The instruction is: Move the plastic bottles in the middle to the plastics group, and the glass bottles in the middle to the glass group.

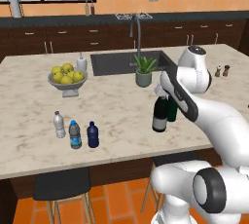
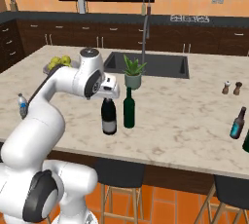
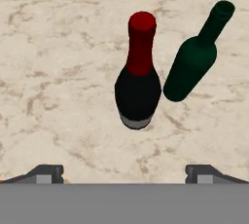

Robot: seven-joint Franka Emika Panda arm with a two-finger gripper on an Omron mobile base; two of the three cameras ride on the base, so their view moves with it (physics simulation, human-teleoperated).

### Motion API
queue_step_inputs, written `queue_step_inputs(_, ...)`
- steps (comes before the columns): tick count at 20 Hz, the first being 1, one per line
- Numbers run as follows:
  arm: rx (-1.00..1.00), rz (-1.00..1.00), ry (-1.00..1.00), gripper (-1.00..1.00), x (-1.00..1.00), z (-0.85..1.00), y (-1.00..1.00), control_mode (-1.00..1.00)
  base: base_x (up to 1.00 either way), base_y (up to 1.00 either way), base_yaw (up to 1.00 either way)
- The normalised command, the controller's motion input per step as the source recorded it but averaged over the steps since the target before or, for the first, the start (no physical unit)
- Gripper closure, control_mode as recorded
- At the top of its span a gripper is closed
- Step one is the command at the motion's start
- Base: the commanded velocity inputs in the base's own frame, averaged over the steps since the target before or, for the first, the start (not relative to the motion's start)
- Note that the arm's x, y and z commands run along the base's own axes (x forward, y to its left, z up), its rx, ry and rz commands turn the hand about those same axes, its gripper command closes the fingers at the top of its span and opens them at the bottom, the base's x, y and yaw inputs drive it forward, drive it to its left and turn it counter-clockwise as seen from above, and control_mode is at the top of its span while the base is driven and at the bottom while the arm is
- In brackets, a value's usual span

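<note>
The near-black wine bottle (image 3: pixel 138 94) stands upright on the counter (image 1: pixel 121 116), just beside the green bottle (image 3: pixel 192 67). The jaws are spread wide above it, holding nothing. A descent centred on the reddish neck is advised, so the neighbour isn't knocked.

Two wine bottles (image 1: pixel 160 116) upright, side by side, centre of counter (image 1: pixel 29 101) in left base view; potted plant (image 1: pixel 144 71) behind them, sink (image 1: pixel 112 62) behind plant. Three small bottles (image 1: pixel 75 134) in row at lower left; fruit bowl (image 1: pixel 67 79) above them. Shakers (image 1: pixel 222 70) at right edge
</note>
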Motion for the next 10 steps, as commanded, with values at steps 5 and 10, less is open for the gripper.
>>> queue_step_inputs(5, -0.01, -0.04, -0.07, -1.0, 0.56, 0.0, -0.04, -1.0, 0.0, 0.0, 0.0)
queue_step_inputs(10, 0.0, -0.06, 0.0, -1.0, 0.48, 0.0, -0.04, -1.0, 0.0, 0.0, 0.0)
